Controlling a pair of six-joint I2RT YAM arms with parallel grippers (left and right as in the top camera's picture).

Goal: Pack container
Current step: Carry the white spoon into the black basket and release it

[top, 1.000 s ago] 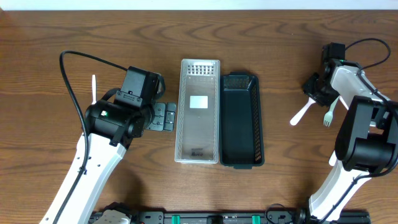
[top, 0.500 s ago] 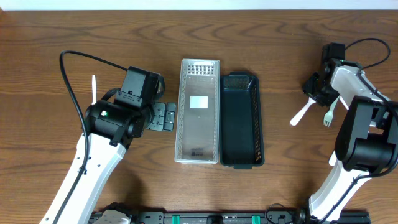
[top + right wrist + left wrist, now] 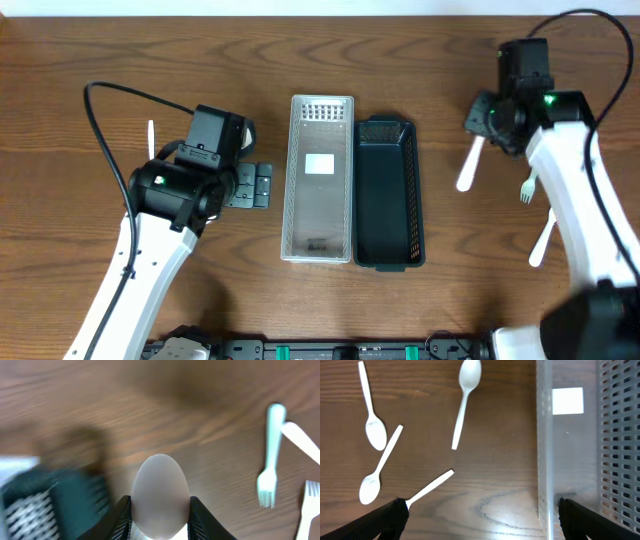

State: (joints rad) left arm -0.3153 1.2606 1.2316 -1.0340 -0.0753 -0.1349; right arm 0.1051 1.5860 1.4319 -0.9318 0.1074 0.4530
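Observation:
A clear perforated container [image 3: 320,180] lies at mid-table with a dark container [image 3: 388,195] touching its right side. My right gripper [image 3: 489,120] hangs right of the dark container, shut on a white spoon [image 3: 467,168]. In the right wrist view the spoon's bowl [image 3: 160,492] sits clamped in that gripper [image 3: 160,505], and the dark container [image 3: 40,505] shows blurred at lower left. My left gripper [image 3: 250,186] stands wide open just left of the clear container, nothing between its fingers [image 3: 387,519]. Its wrist view shows the clear container [image 3: 565,435] and three white spoons [image 3: 465,402] on the wood.
A loose white handle [image 3: 427,487] lies near the left finger. Right of the dark container lie a white fork [image 3: 529,188] and another white utensil [image 3: 541,240]. One white utensil [image 3: 151,140] shows beside the left arm. Forks [image 3: 269,460] lie below the right gripper.
The right arm has swung left toward the containers with the spoon in its grip. The left arm has shifted slightly left, its jaws still wide.

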